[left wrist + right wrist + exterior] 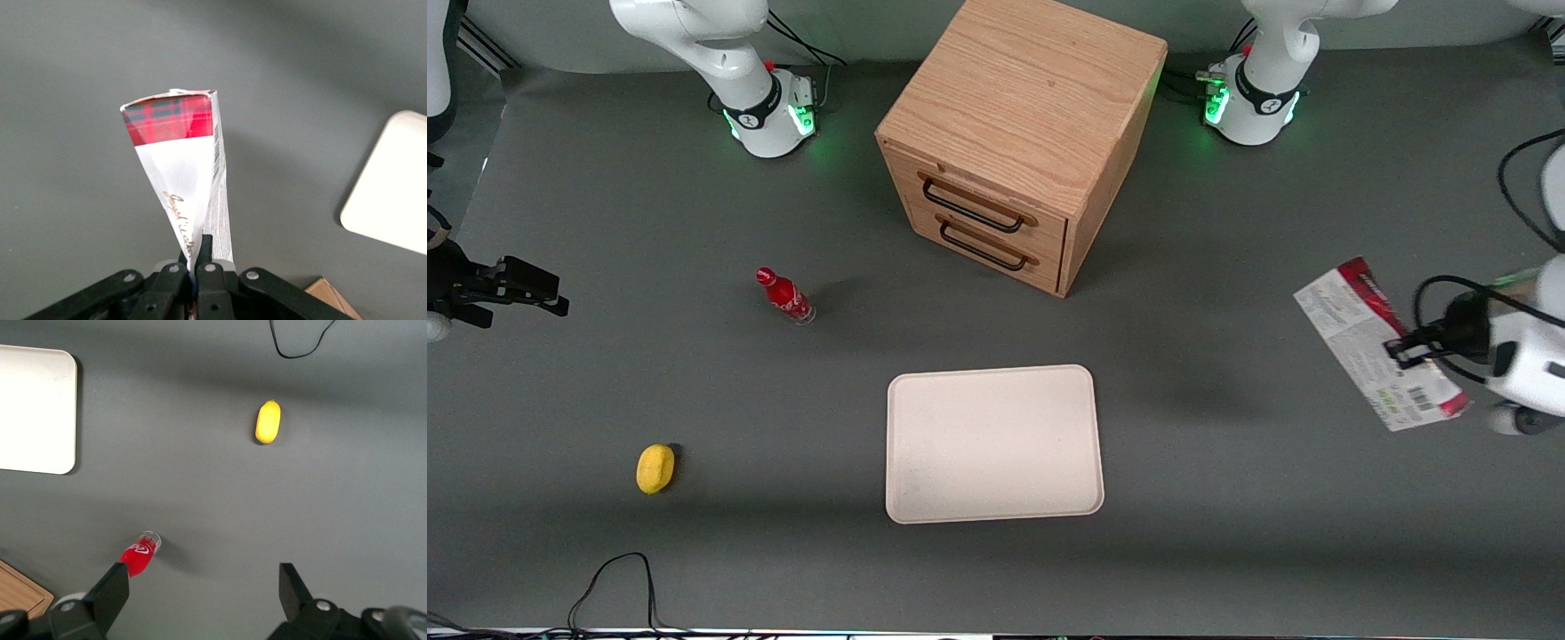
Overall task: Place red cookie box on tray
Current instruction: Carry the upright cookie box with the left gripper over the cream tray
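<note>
Red cookie box (1369, 342): held aloft toward the working arm's end of the table, clamped between the left gripper (1405, 348) fingers, well apart from the tray. Wooden drawer cabinet (1018, 133). Cream tray (992, 442). Red bottle (784, 296). Yellow lemon (655, 468).

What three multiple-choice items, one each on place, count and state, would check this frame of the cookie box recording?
1. Where is the red cookie box?
A. on the tray
B. held above the table at the working arm's end
C. on top of the drawer cabinet

2. How many handles show on the cabinet front?
A. one
B. two
C. three

3. What is the state of the gripper?
A. open, nothing in it
B. shut on the box
C. open around the bottle

Answers: 1 B, the box hangs tilted at the arm, well away from the tray. 2 B, two dark handles. 3 B, the wrist view shows the gripper clamped on the carton.
</note>
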Motion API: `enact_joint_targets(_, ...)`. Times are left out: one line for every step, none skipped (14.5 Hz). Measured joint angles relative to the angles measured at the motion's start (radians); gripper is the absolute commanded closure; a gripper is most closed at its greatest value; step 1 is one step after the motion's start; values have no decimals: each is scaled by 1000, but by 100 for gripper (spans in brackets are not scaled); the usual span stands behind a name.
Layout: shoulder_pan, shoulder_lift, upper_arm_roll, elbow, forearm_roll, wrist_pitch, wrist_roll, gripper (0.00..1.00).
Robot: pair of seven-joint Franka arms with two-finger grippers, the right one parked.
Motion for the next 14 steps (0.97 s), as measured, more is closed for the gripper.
enact_joint_targets(-35,7,-1,-1,-2,12,-21,100)
enact_joint_targets(-71,17,-2,-4,-4,41,-49,100)
enact_joint_targets(-108,30,-6,-8,-6,79,-77,100)
enact_joint_targets(-145,48,-14,-12,-7,125,-105,100)
enact_joint_targets(-182,71,-25,-11,-8,174,-133,100)
enact_joint_targets(-220,102,-34,-4,-8,219,-155,100)
enact_joint_targets(-258,146,-41,23,-8,245,-167,100)
enact_joint_targets(-294,198,-43,64,-7,259,-172,100)
enact_joint_targets(-325,253,-44,110,-7,269,-174,100)
enact_joint_targets(-352,307,-44,151,-6,280,-169,100)
enact_joint_targets(-375,353,-44,181,-3,297,-154,100)
enact_joint_targets(-391,391,-44,201,0,316,-129,100)
enact_joint_targets(-401,421,-44,214,1,338,-99,100)
enact_joint_targets(-408,448,-44,222,2,363,-67,100)
